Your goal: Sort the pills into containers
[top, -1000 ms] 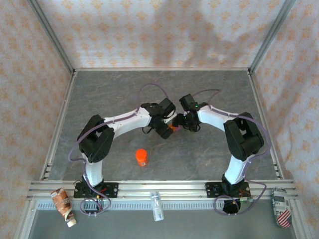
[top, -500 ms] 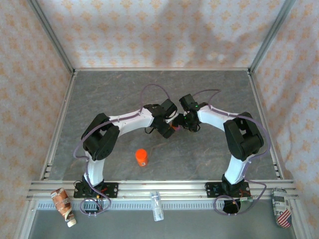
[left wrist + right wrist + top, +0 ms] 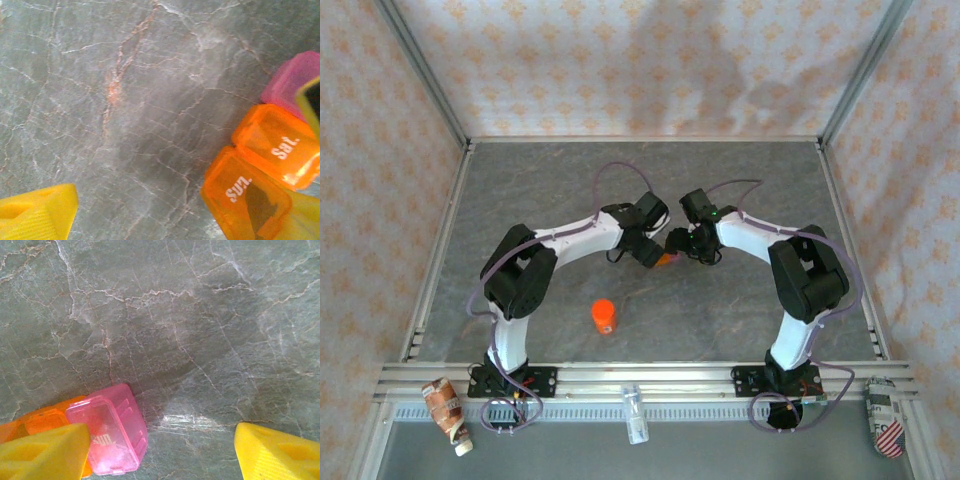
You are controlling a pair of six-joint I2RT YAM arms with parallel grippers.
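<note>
Orange-and-pink containers (image 3: 667, 259): on the grey table (image 3: 520, 190), mid-field between my two wrists. The left wrist view reads Sat. and Sun. on the orange lids, with pink at the end.
Change: over the last second my left arm has shifted its elbow and eased the left gripper (image 3: 653, 252) slightly back from the containers. The right arm and the containers have not moved.
Meaning: I judge this is final lining-up on the box. I can confirm no sorting, and cannot tell whether a lid is open.
Left gripper (image 3: 175, 217) jaws: spread wide, holding nothing. One finger lies against the orange end, the other well apart.
Right gripper (image 3: 162, 450) jaws: spread too, nothing gripped. One finger overlaps the containers (image 3: 112, 432) where orange meets pink.
Crowding: both grippers meet right at the containers — tight, so I would move one at a time.
Open room: bare table beyond the containers and to either side.
Orange bottle (image 3: 604, 316): well apart from the containers, toward my bases.
Edges: the rails (image 3: 640, 139) lie far from the containers — no squeeze there.
</note>
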